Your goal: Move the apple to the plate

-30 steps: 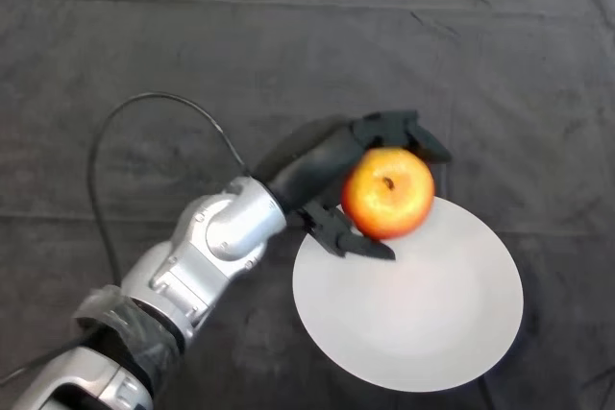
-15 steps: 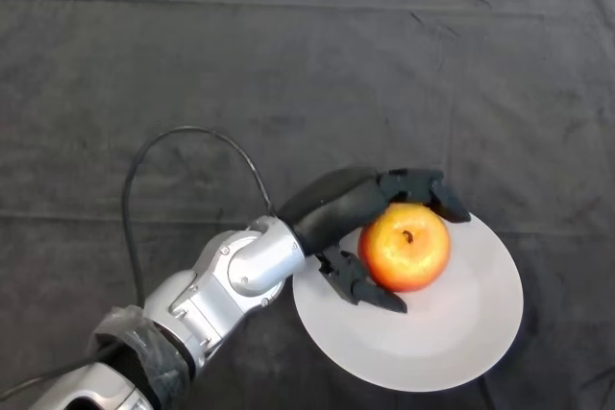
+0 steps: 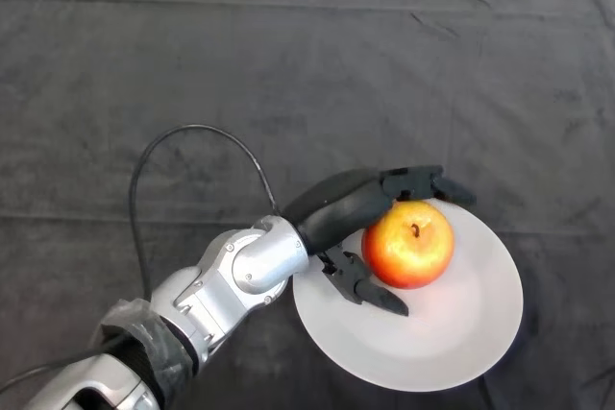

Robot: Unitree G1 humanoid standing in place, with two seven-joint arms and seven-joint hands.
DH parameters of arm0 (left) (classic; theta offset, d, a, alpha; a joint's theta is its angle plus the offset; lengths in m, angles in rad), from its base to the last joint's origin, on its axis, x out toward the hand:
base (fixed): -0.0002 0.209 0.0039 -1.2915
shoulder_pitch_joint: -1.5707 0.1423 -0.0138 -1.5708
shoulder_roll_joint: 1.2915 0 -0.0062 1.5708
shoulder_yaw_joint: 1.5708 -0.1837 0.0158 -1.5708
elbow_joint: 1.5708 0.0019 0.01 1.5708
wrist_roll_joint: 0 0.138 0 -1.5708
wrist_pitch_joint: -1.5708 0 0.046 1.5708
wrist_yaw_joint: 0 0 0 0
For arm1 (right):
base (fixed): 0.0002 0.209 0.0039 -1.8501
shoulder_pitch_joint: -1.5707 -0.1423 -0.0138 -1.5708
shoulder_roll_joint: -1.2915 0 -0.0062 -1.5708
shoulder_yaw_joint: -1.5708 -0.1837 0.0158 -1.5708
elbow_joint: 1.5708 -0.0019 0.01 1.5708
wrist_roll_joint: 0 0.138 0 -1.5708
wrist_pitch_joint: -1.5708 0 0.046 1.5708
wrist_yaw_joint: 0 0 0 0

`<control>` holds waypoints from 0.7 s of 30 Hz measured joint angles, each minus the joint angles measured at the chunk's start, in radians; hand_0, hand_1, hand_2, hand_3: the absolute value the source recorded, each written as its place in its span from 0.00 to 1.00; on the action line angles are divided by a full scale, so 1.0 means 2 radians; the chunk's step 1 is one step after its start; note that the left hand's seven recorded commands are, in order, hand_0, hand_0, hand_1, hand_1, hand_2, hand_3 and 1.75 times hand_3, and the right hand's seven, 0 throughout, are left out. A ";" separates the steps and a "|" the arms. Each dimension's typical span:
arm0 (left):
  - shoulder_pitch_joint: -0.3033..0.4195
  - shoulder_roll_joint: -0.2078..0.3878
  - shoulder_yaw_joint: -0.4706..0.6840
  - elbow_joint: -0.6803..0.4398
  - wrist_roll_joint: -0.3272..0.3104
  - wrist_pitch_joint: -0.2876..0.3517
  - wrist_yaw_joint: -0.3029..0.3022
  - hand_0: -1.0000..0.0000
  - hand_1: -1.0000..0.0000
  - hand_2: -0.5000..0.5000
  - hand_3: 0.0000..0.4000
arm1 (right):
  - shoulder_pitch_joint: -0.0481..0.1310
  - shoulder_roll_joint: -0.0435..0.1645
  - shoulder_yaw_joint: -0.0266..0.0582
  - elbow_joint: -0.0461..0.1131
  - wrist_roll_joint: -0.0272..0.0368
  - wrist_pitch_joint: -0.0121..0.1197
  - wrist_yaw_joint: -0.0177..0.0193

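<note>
A red and yellow apple (image 3: 409, 243) sits on the upper left part of a white plate (image 3: 452, 333) at the lower right of the head view. My left hand (image 3: 338, 205) reaches in from the lower left and is opening around the apple. Its fingers (image 3: 426, 182) arch over the apple's far side and its thumb (image 3: 368, 287) lies along the near left side, over the plate. The apple's stem end faces up.
A dark wrinkled cloth (image 3: 192, 64) covers the whole table. My silver-grey arm (image 3: 240, 271) crosses the lower left and its wrist lies just left of the plate's rim.
My hand carried the apple down and to the right, from above the plate's far rim onto the plate. Since half a second ago the fingers have straightened slightly.
</note>
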 measured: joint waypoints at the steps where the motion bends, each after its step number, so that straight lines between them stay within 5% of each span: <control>1: -0.001 0.000 0.000 0.000 0.000 0.000 0.000 1.00 1.00 0.50 0.00 | 0.000 0.000 0.0000 0.000 0.0000 0.000 0.0000; 12: -0.003 0.004 0.005 -0.002 -0.009 0.012 -0.007 1.00 1.00 0.50 0.00 | 0.000 0.000 0.0000 0.000 0.0000 0.000 0.0000; 21: -0.003 0.041 0.030 -0.034 -0.013 0.017 -0.012 1.00 1.00 0.50 0.00 | 0.000 0.000 0.0000 0.000 0.0000 0.000 0.0000</control>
